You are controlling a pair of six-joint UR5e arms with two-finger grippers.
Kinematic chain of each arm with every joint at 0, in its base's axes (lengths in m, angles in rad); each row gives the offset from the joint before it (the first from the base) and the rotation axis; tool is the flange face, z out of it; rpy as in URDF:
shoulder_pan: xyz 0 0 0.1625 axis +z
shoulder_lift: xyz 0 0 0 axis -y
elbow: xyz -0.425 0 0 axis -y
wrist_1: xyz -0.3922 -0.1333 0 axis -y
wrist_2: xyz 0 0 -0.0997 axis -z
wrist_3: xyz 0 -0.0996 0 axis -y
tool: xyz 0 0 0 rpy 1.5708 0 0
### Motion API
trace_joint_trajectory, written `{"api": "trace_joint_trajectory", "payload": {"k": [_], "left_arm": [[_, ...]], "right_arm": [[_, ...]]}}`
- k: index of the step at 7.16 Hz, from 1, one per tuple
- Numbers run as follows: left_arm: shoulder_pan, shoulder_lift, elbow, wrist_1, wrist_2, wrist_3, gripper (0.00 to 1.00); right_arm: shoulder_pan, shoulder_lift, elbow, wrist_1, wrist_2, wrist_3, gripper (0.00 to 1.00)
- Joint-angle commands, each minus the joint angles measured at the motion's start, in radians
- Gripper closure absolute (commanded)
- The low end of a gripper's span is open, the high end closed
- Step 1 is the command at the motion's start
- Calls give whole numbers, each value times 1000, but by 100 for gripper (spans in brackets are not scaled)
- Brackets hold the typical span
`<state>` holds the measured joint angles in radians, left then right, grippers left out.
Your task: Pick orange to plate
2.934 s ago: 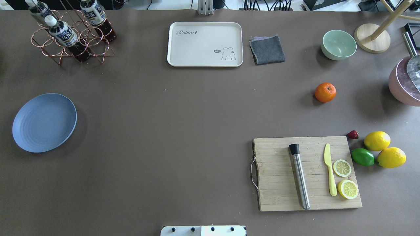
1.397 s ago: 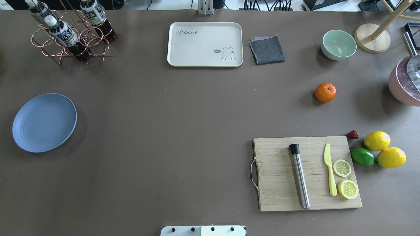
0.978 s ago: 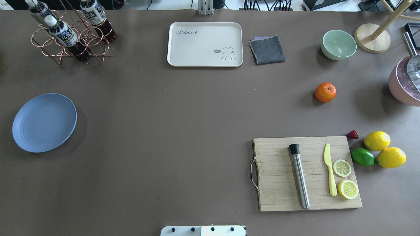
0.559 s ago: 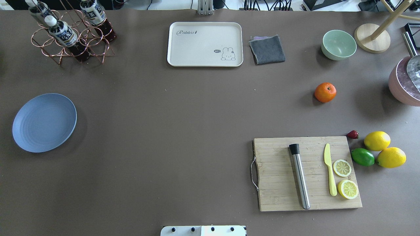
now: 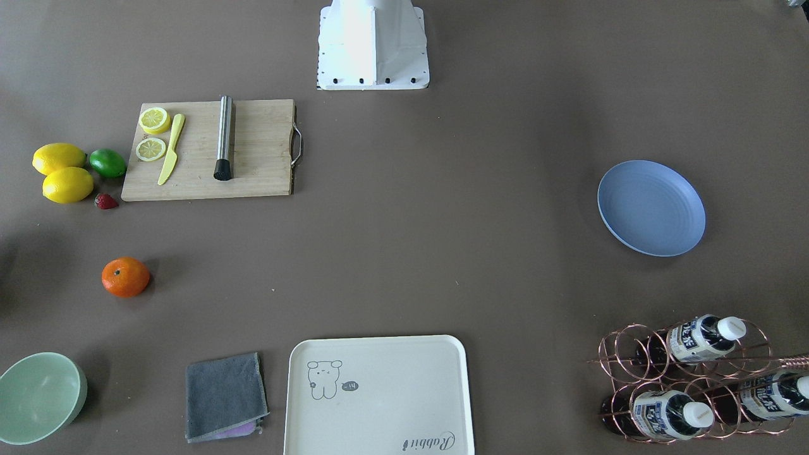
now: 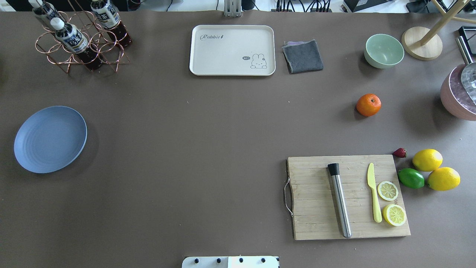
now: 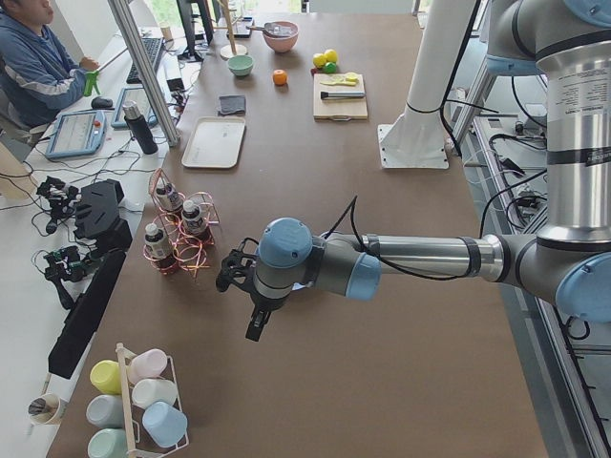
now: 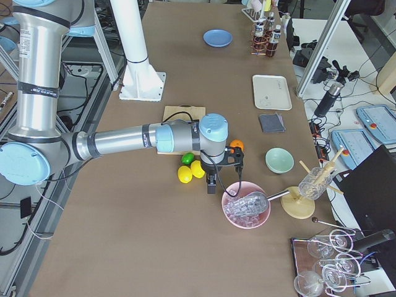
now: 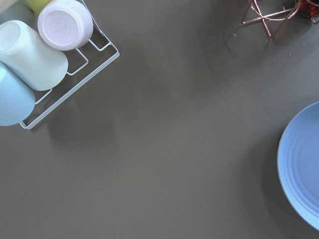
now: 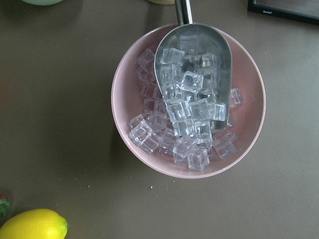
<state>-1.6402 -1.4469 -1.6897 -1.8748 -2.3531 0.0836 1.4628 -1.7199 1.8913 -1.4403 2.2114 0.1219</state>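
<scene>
The orange (image 6: 368, 105) lies alone on the brown table at the right, behind the cutting board; the front view shows its stem dimple (image 5: 126, 277). Far off at the left lies the blue plate (image 6: 50, 139), bare, with its rim at the right edge of the left wrist view (image 9: 301, 169). Neither gripper shows in the overhead or front views. My left gripper (image 7: 255, 326) hangs over the table's left end beside the plate; my right gripper (image 8: 211, 184) hangs between the lemons and the pink bowl. Both are open.
A cutting board (image 6: 349, 197) holds a muddler, a yellow knife and lemon slices; two lemons (image 6: 427, 159), a lime (image 6: 411, 178) and a strawberry lie beside it. A pink bowl of ice (image 10: 189, 99), green bowl (image 6: 383, 50), cloth, cream tray (image 6: 232, 50), bottle rack (image 6: 80, 37) and cup rack (image 9: 45, 55) stand around.
</scene>
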Motion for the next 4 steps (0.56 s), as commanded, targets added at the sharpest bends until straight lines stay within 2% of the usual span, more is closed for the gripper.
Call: {"api": "trace_joint_trajectory", "payload": {"k": [1, 2, 4], "left_arm": [[75, 5, 140, -236, 0, -137, 2], [150, 5, 206, -385, 0, -237, 2], [310, 5, 310, -704, 9, -527, 2]], "right_arm": [[-141, 16, 11, 108, 10, 285, 0], [-226, 26, 6, 191, -18, 411, 0], [-338, 104, 15, 218, -26, 588, 0]]}}
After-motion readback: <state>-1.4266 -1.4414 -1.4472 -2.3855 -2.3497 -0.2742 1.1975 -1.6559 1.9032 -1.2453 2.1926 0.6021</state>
